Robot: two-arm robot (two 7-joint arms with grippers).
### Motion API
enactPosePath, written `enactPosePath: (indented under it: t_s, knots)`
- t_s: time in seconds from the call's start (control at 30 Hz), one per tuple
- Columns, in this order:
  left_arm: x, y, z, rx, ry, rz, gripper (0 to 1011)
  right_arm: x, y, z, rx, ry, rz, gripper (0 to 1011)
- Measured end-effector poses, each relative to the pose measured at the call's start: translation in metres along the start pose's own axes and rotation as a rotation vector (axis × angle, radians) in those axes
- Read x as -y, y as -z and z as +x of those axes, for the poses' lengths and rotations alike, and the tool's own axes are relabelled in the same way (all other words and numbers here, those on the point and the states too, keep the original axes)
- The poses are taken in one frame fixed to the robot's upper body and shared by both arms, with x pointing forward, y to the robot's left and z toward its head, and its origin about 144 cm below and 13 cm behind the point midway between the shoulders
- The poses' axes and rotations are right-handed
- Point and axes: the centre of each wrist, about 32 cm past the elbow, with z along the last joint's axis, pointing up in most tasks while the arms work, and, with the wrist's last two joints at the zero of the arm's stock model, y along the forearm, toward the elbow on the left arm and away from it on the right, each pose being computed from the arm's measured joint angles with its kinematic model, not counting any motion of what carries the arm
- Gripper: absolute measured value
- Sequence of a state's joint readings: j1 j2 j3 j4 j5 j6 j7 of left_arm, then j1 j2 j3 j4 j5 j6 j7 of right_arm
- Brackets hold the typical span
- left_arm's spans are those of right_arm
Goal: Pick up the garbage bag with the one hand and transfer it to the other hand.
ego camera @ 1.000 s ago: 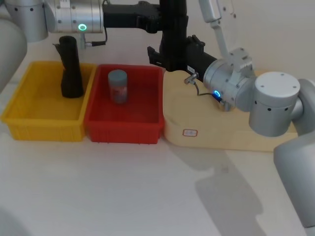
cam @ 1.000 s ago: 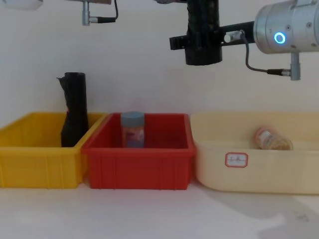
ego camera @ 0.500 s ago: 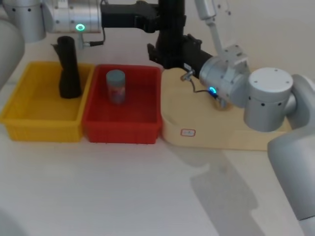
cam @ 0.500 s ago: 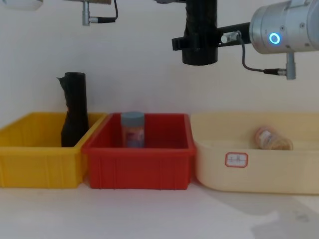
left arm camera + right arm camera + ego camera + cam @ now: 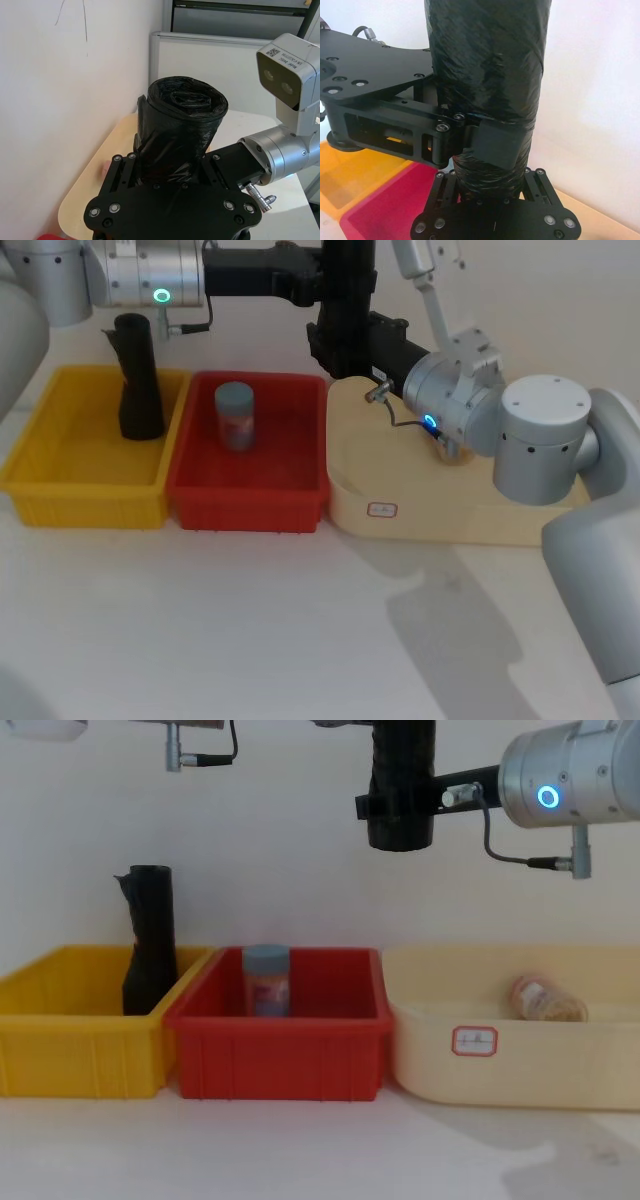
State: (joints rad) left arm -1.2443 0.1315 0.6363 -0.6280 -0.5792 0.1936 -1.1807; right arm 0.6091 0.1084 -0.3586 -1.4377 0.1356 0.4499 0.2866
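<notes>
The garbage bag (image 5: 347, 300), a thick glossy black roll, hangs upright in the air above the gap between the red bin and the cream tray. My left gripper (image 5: 340, 278) reaches in from the left and is shut on its upper part. One of its finger pads (image 5: 495, 145) presses into the plastic. My right gripper (image 5: 345, 345) comes from the right, lower down, with its fingers tight against both sides of the roll's lower end (image 5: 490, 175). In the chest view the bag (image 5: 400, 790) sits high, with the right wrist's cyan ring (image 5: 547, 796) beside it.
A slimmer black roll (image 5: 138, 380) leans in the yellow bin (image 5: 80, 505). A can with a grey lid (image 5: 236, 415) stands in the red bin (image 5: 250, 508). The cream tray (image 5: 440, 520) holds a small jar (image 5: 545, 1000). The near tabletop is bare.
The right wrist has shifted slightly left and toward the bag. The roll now hangs a little straighter. The left arm has held still.
</notes>
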Motion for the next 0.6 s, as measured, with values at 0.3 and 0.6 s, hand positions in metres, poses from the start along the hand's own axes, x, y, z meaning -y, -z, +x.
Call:
enactPosePath:
  t_s: [0.3,0.6]
  knots:
    - [0.0001,0.0001,0.0000,0.000,0.001,-0.001,465,-0.0007,0.0000,-0.0001,0.000,0.001,-0.001,507]
    - [0.0005,0.0000,-0.0001,0.000,0.003,-0.002,574,-0.0010,0.0001,-0.0001,0.000,0.001,-0.002,507]
